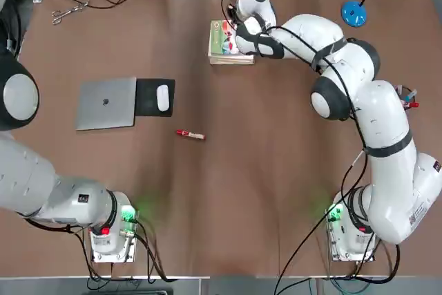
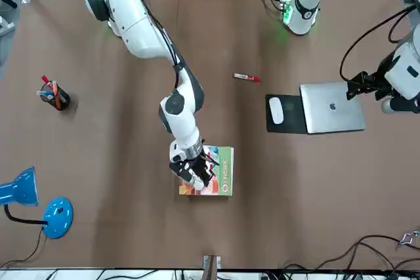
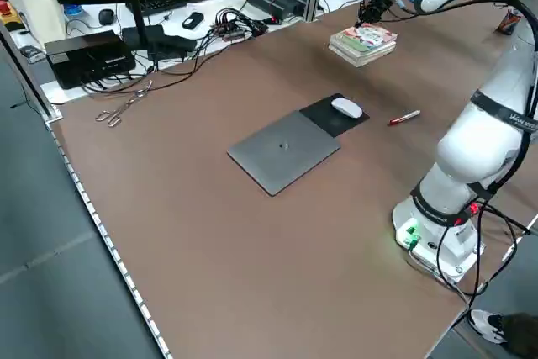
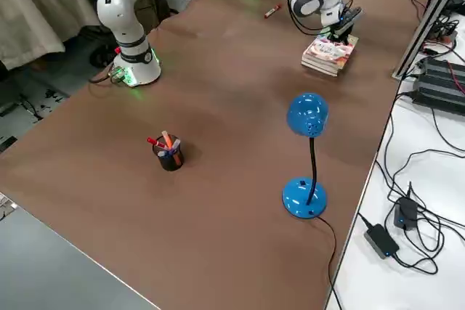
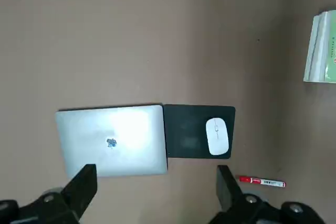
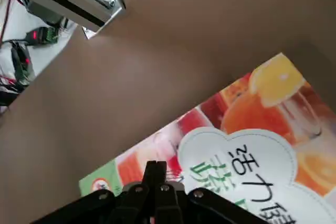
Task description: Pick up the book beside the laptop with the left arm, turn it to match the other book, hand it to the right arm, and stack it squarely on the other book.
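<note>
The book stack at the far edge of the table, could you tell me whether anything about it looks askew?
Nothing stands out: the book lies flat on the other book, edges roughly lined up. The right gripper, fingers together, hovers just above its cover.

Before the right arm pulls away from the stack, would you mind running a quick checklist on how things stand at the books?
1. The book lies on top of the other book: ok, the two form one stack at the far side of the table.
2. Edges squared: cannot tell exactly; in the top view the stack looks roughly aligned.
3. Right gripper released: ok, its fingers are closed together and are just above the cover.
4. Left gripper clear of the stack: ok, it is open and hangs above the laptop, holding nothing.
5. Retreat path free: ok, only the red marker lies on the table in the middle, away from the stack.
</note>
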{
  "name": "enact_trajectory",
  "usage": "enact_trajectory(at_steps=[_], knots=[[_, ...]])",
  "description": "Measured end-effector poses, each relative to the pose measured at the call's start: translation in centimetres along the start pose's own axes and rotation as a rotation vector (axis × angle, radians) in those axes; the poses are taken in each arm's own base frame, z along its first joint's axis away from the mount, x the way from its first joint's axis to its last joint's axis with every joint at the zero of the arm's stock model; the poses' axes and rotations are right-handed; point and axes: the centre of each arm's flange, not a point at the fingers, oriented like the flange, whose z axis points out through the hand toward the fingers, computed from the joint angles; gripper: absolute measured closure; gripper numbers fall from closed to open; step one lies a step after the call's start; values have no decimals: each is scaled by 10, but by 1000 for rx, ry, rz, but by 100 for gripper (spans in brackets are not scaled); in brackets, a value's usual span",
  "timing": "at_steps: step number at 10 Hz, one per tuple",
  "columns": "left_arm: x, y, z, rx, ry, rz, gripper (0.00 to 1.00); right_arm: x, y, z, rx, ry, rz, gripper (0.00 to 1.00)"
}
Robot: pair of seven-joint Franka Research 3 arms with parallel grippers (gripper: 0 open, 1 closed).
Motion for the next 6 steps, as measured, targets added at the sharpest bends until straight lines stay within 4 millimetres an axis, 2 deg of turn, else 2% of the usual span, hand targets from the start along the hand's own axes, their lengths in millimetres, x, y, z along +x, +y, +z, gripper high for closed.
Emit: enact_trajectory(at_steps=[2, 4, 6], knots=[[1, 0, 1, 0, -2, 0, 0, 10, 9, -7, -58, -10, -104, 99], [1, 0, 1, 0, -2, 0, 0, 25, 11, -28, -137, -49, -212, 99], [1, 0, 1, 0, -2, 0, 0, 26, 17, -33, -184, -80, -253, 99]])
